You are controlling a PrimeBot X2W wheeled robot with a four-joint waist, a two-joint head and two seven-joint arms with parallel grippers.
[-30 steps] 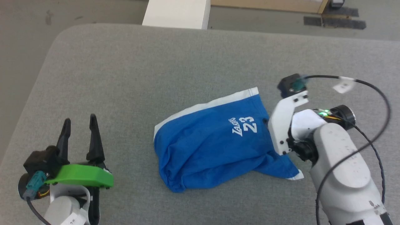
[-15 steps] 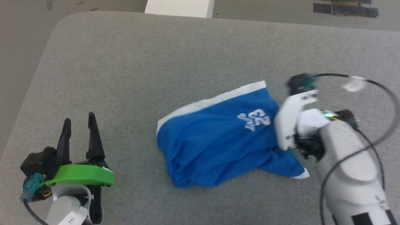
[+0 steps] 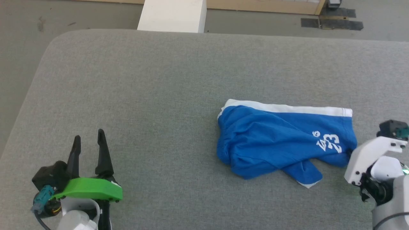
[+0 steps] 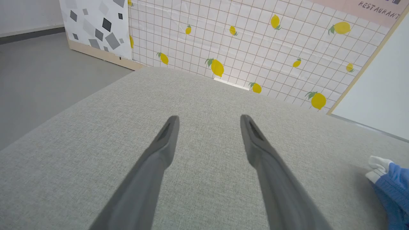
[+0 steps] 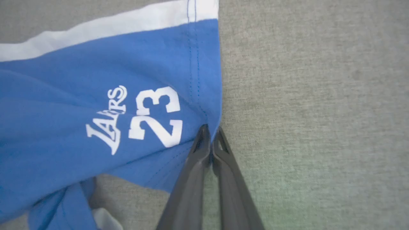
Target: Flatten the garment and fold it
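Note:
The garment (image 3: 274, 143), bright blue shorts with a white side stripe along the far side and a white "23" print, lies crumpled on the right half of the grey padded table (image 3: 143, 80). In the right wrist view my right gripper (image 5: 211, 131) is shut on the garment (image 5: 96, 95), pinching its right hem just beside the print. My right arm's white wrist (image 3: 370, 159) covers those fingers in the head view. My left gripper (image 3: 88, 139) stands open over bare table at the near left, well apart from the shorts. Between its spread fingers (image 4: 209, 119) is nothing; a corner of the garment (image 4: 391, 185) shows far right.
A white block (image 3: 172, 14) stands on the floor past the table's far edge. The table's rounded corner (image 3: 54, 38) is at the far left, with grey floor beyond. A lemon-print wall (image 4: 255, 48) rises behind the table in the left wrist view.
My right gripper has dragged the garment rightward across the table, turning the side stripe more level, and is now shut on its right edge. The left gripper stayed open and still. The head camera shifted slightly.

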